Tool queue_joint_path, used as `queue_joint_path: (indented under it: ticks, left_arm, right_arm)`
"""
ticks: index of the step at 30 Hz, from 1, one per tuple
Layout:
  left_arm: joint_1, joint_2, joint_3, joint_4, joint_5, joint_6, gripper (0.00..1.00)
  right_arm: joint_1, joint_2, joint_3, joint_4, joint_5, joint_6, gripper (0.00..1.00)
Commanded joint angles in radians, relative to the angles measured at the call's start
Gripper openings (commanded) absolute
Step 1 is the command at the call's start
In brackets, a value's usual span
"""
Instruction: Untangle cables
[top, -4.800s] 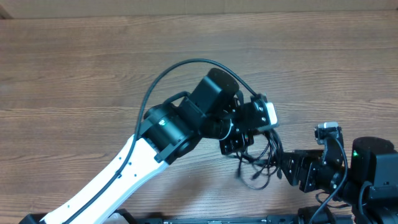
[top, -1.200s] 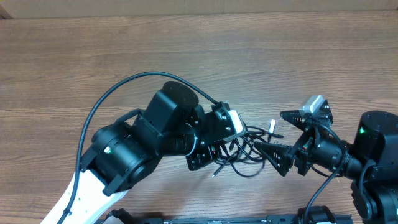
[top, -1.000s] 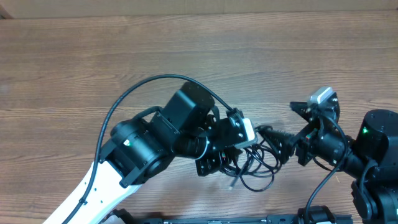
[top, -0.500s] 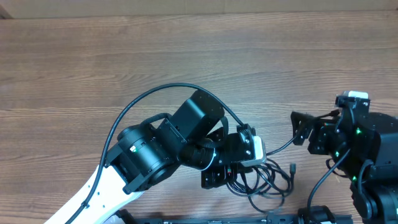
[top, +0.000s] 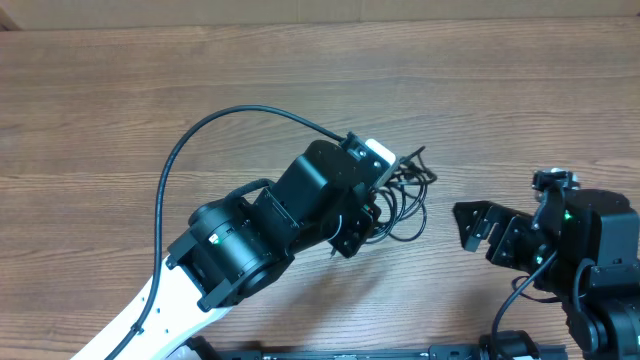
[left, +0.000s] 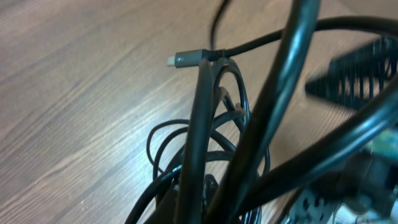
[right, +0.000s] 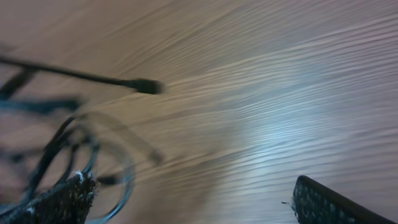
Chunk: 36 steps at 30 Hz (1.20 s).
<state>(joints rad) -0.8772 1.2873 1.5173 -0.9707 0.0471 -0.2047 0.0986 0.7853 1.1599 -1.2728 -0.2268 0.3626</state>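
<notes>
A tangle of black cables (top: 408, 198) hangs from my left gripper (top: 376, 205), which is shut on it above the wooden table (top: 300, 90). In the left wrist view the cable loops (left: 205, 143) fill the frame and hide the jaws; one plug end (left: 180, 60) sticks out to the left. My right gripper (top: 478, 232) is open and empty, to the right of the tangle and apart from it. In the right wrist view its fingers (right: 189, 193) are spread wide, with the blurred cable loops (right: 56, 143) and a plug tip (right: 147, 86) at the left.
My left arm's own black supply cable (top: 215, 125) arcs over the table's middle. The right arm's base (top: 600, 260) sits at the front right. My right gripper's ribbed finger (left: 357, 68) shows at the right of the left wrist view.
My left gripper has shifted the tangle a little back and to the left. My right gripper has let the cables go and drawn back to the right, open.
</notes>
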Motion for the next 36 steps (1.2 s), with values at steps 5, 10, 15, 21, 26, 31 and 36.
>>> queue_joint_path:
  ticks: [5, 10, 15, 21, 26, 31, 36]
  left_arm:
    - [0.002, -0.006, 0.024, 0.176, -0.031, -0.089, 0.04]
    - [0.002, -0.005, 0.024, 0.236, -0.028, -0.100, 0.04]
    - [0.002, -0.005, 0.024, 0.253, -0.026, -0.192, 0.04]
    - [0.001, -0.004, 0.024, 0.314, 0.095, -0.216, 0.04]
    - [0.000, -0.004, 0.024, 0.325, 0.148, -0.216, 0.04]
    - [0.000, -0.004, 0.024, 0.335, 0.198, -0.215, 0.04]
    - [-0.002, -0.002, 0.024, 0.372, 0.330, -0.215, 0.04]
  right_arm:
    - [-0.003, -0.003, 0.026, 0.093, -0.439, 0.005, 1.00]
    - [-0.003, -0.003, 0.026, 0.169, -0.527, 0.113, 0.92]
    - [-0.003, -0.003, 0.026, 0.219, -0.538, 0.156, 0.66]
    - [-0.003, -0.003, 0.026, 0.256, -0.539, 0.242, 0.32]
    - [-0.003, -0.003, 0.026, 0.268, -0.537, 0.244, 0.27]
    - [-0.003, -0.003, 0.026, 0.294, -0.534, 0.244, 0.25]
    - [-0.003, -0.003, 0.026, 0.346, -0.535, 0.293, 0.14]
